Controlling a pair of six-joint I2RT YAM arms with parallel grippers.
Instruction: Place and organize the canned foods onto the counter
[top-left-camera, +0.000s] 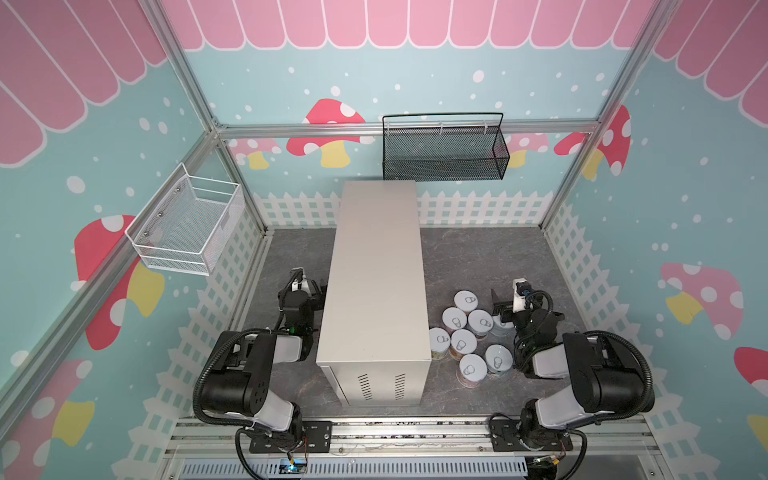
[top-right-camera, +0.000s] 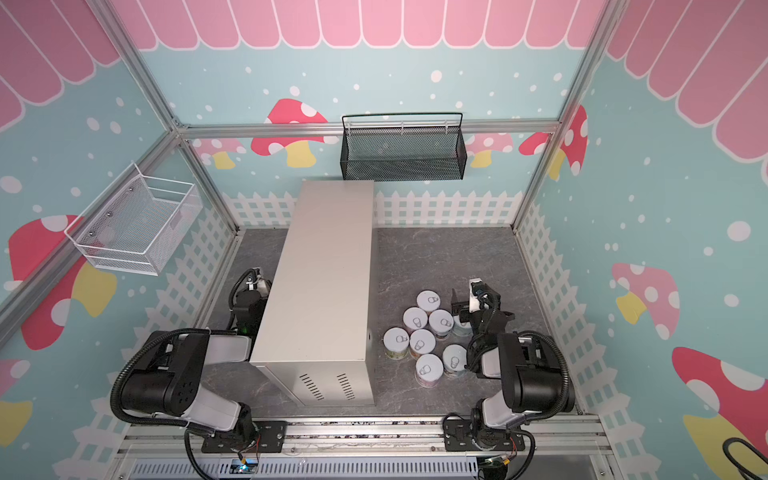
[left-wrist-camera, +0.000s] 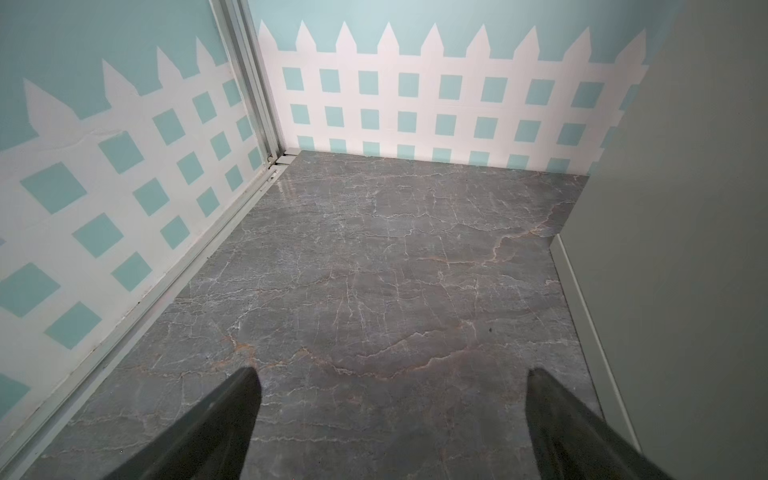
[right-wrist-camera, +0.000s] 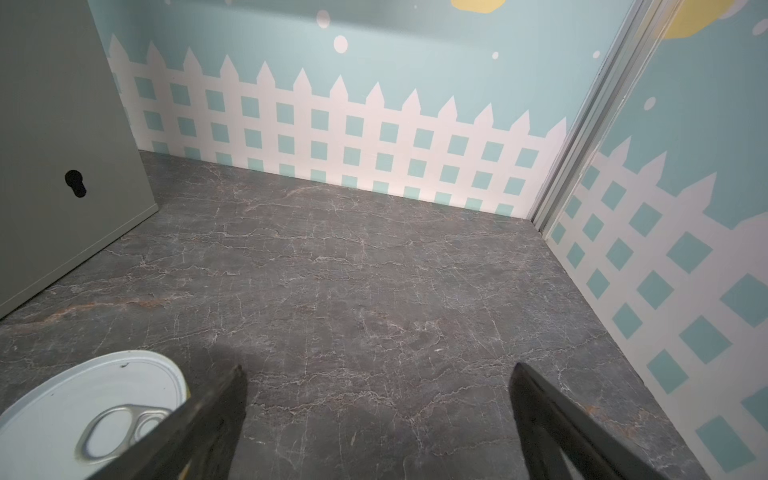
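Canned foods (top-left-camera: 463, 343) crowd the surface (top-left-camera: 478, 257), touching, at the counter's (top-left-camera: 374, 266) four o'clock. Left fingers (left-wrist-camera: 208, 432) and right fingers (right-wrist-camera: 199, 428) gape wide, empty; grabbing one may topple neighbours.

The counter (top-right-camera: 324, 266) stood lengthwise on the grey floor (top-right-camera: 436, 257). At its 4 o'clock the canned foods (top-right-camera: 422, 343) clustered upright, lids up, close together. The right pincer (top-right-camera: 457, 305) hung at the cluster's 2 o'clock, and its arm partly hid one can. The left arm (top-right-camera: 245, 307) sat at the counter's 9 o'clock. A black mesh basket (top-right-camera: 403, 153) hung at 12, a white wire basket (top-right-camera: 133, 232) at 10.
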